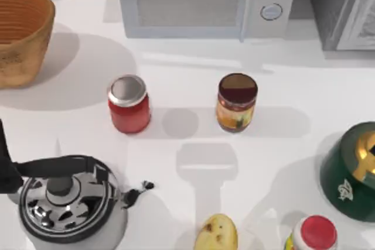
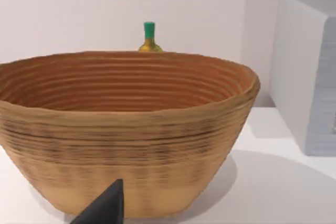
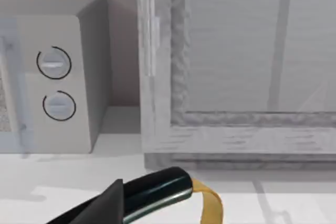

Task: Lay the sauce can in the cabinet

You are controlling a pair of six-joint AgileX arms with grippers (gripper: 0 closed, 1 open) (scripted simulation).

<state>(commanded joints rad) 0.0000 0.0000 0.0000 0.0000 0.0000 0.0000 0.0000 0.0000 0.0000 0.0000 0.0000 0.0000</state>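
The sauce can (image 1: 237, 102) stands upright at the table's middle, with a dark maroon lid and a yellow-orange label. The cabinet (image 1: 343, 7) is the dark grey unit at the back right corner. Its lighter framed door panel (image 3: 247, 66) faces the right wrist camera. A dark part of my right gripper (image 3: 102, 203) shows low in the right wrist view, well short of the cabinet. A dark part of my left gripper (image 2: 105, 209) sits in front of the woven basket (image 2: 126, 129), far from the can. Nothing touches the can.
A red can with a silver top (image 1: 128, 104) stands left of the sauce can. The white microwave (image 1: 205, 1) is at the back. The basket (image 1: 20, 33) is back left, the kettle (image 1: 67, 200) front left. A green pot (image 1: 354, 171), a red-capped bottle (image 1: 313, 233) and a potato (image 1: 215, 233) are front right.
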